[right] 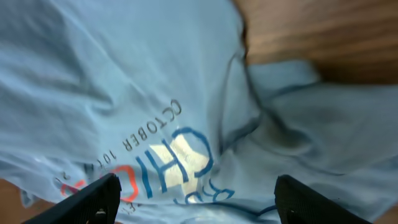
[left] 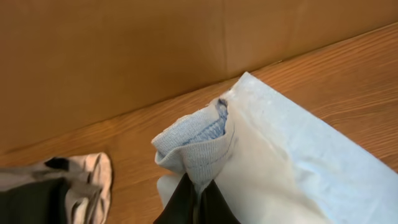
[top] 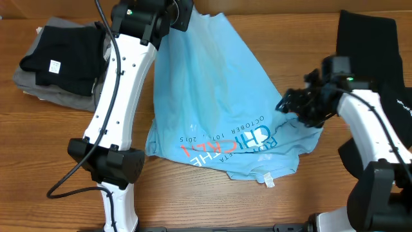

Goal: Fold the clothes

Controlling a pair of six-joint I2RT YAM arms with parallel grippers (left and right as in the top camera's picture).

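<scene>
The light blue T-shirt (top: 219, 96) lies spread in the table's middle, printed side up, its lettering near the front. My left gripper (top: 181, 18) is at the shirt's far edge and is shut on a bunched fold of its hem (left: 198, 146); the black fingers (left: 196, 202) pinch the cloth. My right gripper (top: 297, 105) is open over the shirt's right edge, its fingers (right: 193, 202) wide apart above the printed letters (right: 180, 158). A black garment (top: 61, 55) with a small white label lies folded at the far left.
The black garment rests on a grey folded one (top: 38, 93). Another black cloth (top: 380, 58) lies at the far right under my right arm. A brown wall (left: 155, 50) bounds the table's far edge. Bare wood (top: 38, 154) shows at the front left.
</scene>
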